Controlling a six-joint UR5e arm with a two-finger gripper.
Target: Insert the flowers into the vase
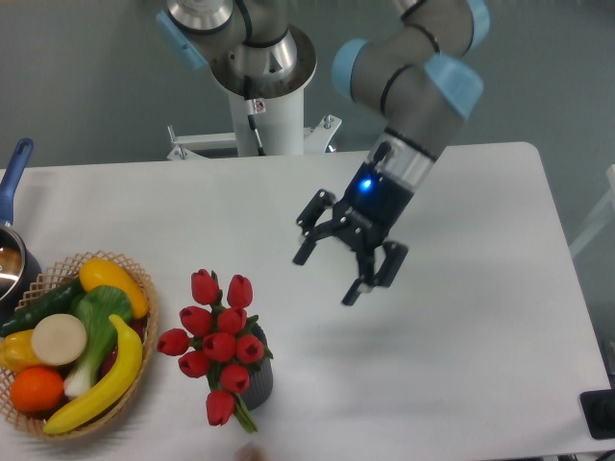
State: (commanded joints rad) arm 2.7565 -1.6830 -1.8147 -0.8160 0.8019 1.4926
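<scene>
Camera view from above the white bench point(461, 384), taking things from the left edge across. Far off to the left of the jaws, at the frame's border, sits a pot with a blue handle point(13, 171), only partly in sight. Next comes a wicker basket point(144, 288), well to the left of the jaws and lower in the frame, heaped with a banana point(108, 379), an orange point(38, 388), a cucumber point(40, 306) and other yellow and green produce.

Closer in, down and to the left of the jaws and clearly apart from them, the red tulips point(219, 341) stand with their stems in the dark grey ribbed vase point(258, 379). The buds spread wider than the vase and hide most of its mouth; one bud droops down the near side of it, with a green leaf tip below.

The gripper point(328, 272) hangs above the bench, tilted down and left, a blue light glowing on its body. The jaws are spread wide and hold nothing, with bare bench between the fingers point(366, 280).

At the bottom right corner, well right of the jaws, a small dark object point(598, 413) pokes in at the bench edge.
</scene>
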